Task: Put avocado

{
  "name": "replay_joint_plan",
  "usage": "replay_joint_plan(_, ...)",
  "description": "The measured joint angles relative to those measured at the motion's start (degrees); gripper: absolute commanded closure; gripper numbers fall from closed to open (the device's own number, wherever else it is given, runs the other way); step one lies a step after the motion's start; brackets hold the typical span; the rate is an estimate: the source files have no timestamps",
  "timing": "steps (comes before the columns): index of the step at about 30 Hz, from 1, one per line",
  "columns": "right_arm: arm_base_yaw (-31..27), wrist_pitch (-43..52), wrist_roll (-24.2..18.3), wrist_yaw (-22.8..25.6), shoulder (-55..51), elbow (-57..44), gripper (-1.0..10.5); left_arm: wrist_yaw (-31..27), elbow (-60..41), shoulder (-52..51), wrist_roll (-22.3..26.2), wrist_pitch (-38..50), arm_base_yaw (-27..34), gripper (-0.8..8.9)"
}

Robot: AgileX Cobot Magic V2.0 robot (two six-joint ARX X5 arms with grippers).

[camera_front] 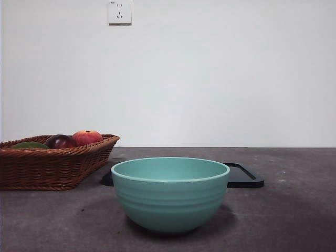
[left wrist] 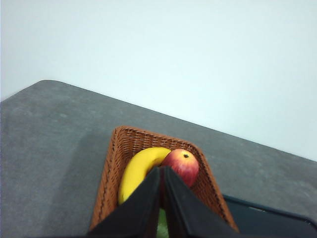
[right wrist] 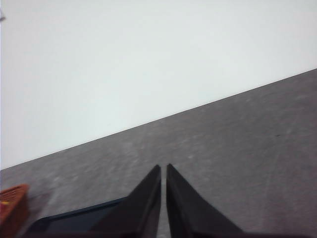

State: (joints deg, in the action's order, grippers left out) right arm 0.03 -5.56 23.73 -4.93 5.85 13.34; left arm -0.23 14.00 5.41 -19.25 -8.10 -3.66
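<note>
The avocado (camera_front: 30, 145) is dark green and lies low in the wicker basket (camera_front: 50, 168) at the left of the front view; only its top shows over the rim. In the left wrist view a sliver of green (left wrist: 162, 225) shows between the jaws. My left gripper (left wrist: 162, 171) is shut and empty, short of the basket (left wrist: 111, 173). My right gripper (right wrist: 163, 168) is shut and empty, over bare table. Neither gripper shows in the front view. The teal bowl (camera_front: 170, 193) stands empty at the front centre.
The basket also holds a dark maroon fruit (camera_front: 60, 141), a red-orange fruit (camera_front: 86, 137) (left wrist: 182, 166) and a banana (left wrist: 138, 171). A black tray (camera_front: 242, 176) (right wrist: 74, 223) lies flat behind the bowl. A white wall stands behind the table.
</note>
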Motion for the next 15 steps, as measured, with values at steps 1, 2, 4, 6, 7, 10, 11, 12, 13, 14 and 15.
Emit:
replay_joint_plan(1,0.17,-0.76,0.42,-0.98,1.53,1.75,9.3,0.11,1.6,1.44,-0.28,-0.33,-0.02,7.98)
replay_joint_plan(2,0.37,-1.66,0.63,-1.55,2.91,3.43,9.3,0.37,2.95,2.69,-0.42,-0.52,-0.04,7.98)
replay_joint_plan(4,0.72,-3.56,0.79,-2.71,5.53,6.88,9.3,0.9,6.29,5.31,-0.72,-0.76,-0.59,7.98)
replay_joint_plan(6,0.79,-4.96,0.83,-4.44,8.44,10.1,9.3,1.4,9.88,7.98,-0.85,-0.76,-1.4,7.98)
replay_joint_plan(7,0.83,-5.66,0.81,-5.86,10.36,11.87,9.3,1.73,12.15,9.73,-0.87,-1.03,-1.92,7.98)
replay_joint_plan(10,0.83,-7.52,0.81,-9.7,15.23,15.82,9.3,2.58,17.73,14.27,-0.72,-3.28,-3.43,7.98)
replay_joint_plan(11,0.83,-8.57,0.79,-11.32,17.09,17.4,9.3,3.34,19.61,15.93,-0.28,-4.24,-4.09,7.98)
replay_joint_plan(12,0.83,-9.75,0.76,-12.66,18.64,18.8,9.3,3.74,21.05,17.33,0.33,-5.05,-4.74,7.98)
replay_joint_plan(13,0.85,-11.28,0.72,-14.19,20.52,20.5,9.3,4.15,22.71,18.93,0.98,-6.16,-5.57,7.98)
replay_joint_plan(14,0.85,-13.16,0.46,-15.58,22.29,22.18,9.3,4.44,24.17,20.46,1.7,-7.06,-6.43,7.98)
replay_joint_plan(15,0.85,-14.91,0.0,-16.7,23.82,23.65,9.3,4.57,25.29,21.68,2.25,-7.65,-7.19,7.99)
